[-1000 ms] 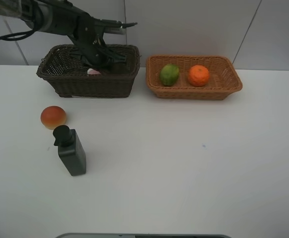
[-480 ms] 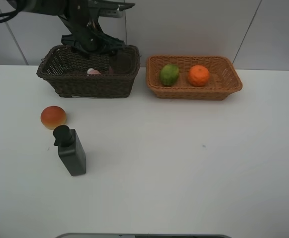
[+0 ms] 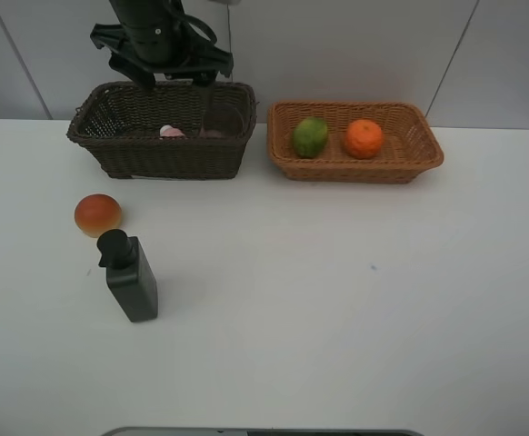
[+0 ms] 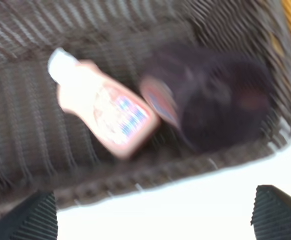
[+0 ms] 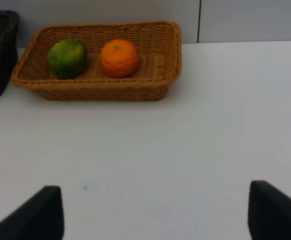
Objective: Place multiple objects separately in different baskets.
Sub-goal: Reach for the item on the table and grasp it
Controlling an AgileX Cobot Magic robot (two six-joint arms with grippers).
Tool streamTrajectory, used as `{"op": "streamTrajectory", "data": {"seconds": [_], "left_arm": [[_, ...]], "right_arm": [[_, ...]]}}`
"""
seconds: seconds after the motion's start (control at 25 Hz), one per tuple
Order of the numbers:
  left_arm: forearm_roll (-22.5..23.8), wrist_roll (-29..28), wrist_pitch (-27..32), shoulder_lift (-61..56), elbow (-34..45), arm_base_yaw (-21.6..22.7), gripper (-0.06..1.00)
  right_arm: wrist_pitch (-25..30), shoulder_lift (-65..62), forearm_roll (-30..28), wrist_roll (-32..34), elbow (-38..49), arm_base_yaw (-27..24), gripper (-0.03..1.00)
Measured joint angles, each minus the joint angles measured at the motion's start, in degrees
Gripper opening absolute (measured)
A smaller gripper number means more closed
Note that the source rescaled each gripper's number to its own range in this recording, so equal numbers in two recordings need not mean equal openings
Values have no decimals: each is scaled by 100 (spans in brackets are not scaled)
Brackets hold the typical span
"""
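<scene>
Mauve cup (image 4: 210, 105) lay inside the dark basket (image 3: 155, 154); left end effector (image 4: 155, 215) hovered above, jaws apart and empty. Next move probably called for reaching the bun (image 3: 97, 214).

At the back of the table (image 3: 337, 300) two baskets stand side by side, the deep basket (image 3: 160, 154) left and the shallow basket (image 3: 355, 168) right. In the deep one a bottle (image 4: 103, 112) lies on its side, with a cup (image 4: 215, 107) just beside it on the right. In the shallow one the lime (image 3: 310, 136) lies left of the tangerine (image 3: 364, 139). Well in front of the deep basket, on the table's left, sits a bun (image 3: 98, 214), and a dispenser (image 3: 132, 280) stands upright just before it.
</scene>
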Motion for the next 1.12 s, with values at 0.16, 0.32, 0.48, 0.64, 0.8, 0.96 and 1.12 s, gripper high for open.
{"op": "streamTrajectory", "data": {"seconds": [0.16, 0.32, 0.48, 0.64, 0.8, 0.96, 1.12], "left_arm": [[-342, 344, 607, -217, 0, -279, 100], [-555, 195, 905, -634, 497, -441, 100], [-578, -201, 730, -1175, 1417, -535, 100], [-605, -701, 389, -1891, 2490, -740, 100], [-623, -1198, 89, -2561, 3494, -909, 100], [-607, -1810, -183, -3036, 4291, -937, 100], [-596, -2327, -186, -3128, 4846, -937, 100]], "right_arm": [[0, 0, 0, 0, 0, 0, 55], [0, 0, 0, 0, 0, 0, 55], [0, 0, 0, 0, 0, 0, 55], [0, 0, 0, 0, 0, 0, 55], [0, 0, 0, 0, 0, 0, 55], [0, 0, 0, 0, 0, 0, 55], [0, 0, 0, 0, 0, 0, 55]]}}
